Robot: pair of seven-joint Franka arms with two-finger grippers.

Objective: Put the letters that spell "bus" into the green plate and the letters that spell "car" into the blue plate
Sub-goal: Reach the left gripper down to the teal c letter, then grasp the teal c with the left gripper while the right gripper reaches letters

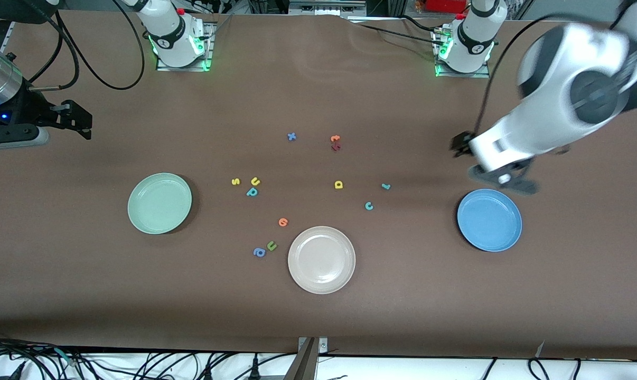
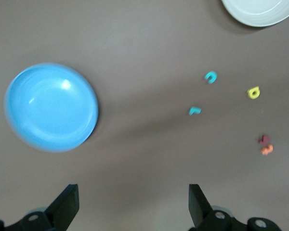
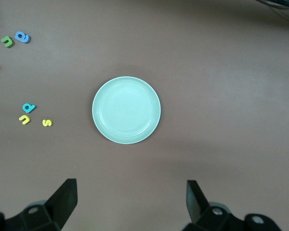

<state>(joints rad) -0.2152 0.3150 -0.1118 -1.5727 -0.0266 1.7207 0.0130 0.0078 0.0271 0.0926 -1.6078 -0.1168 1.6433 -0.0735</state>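
The left gripper point(image 2: 132, 207) is held in the air over bare desk point(image 1: 318, 316) beside the blue plate point(image 1: 489, 220), its fingers point(image 2: 67, 202) spread wide with nothing between them. The right gripper point(image 3: 130, 207) waits over the desk at the right arm's end, above the level of the green plate point(image 1: 159, 202), its fingers point(image 3: 65, 197) likewise wide apart and empty. Both plates are seen to hold nothing. The yellow "s" point(image 1: 235, 181), yellow "u" point(image 1: 255, 181) and teal "b" point(image 1: 252, 192) are clustered on the desk near the green plate. The yellow "a" point(image 1: 338, 184), teal "c" point(image 1: 368, 206) and teal "r" point(image 1: 385, 186) lie loosely grouped between the beige plate point(image 1: 321, 259) and the blue plate. A blue "x" point(image 1: 291, 136) and an orange letter point(image 1: 335, 139) are found nearer the arm bases.
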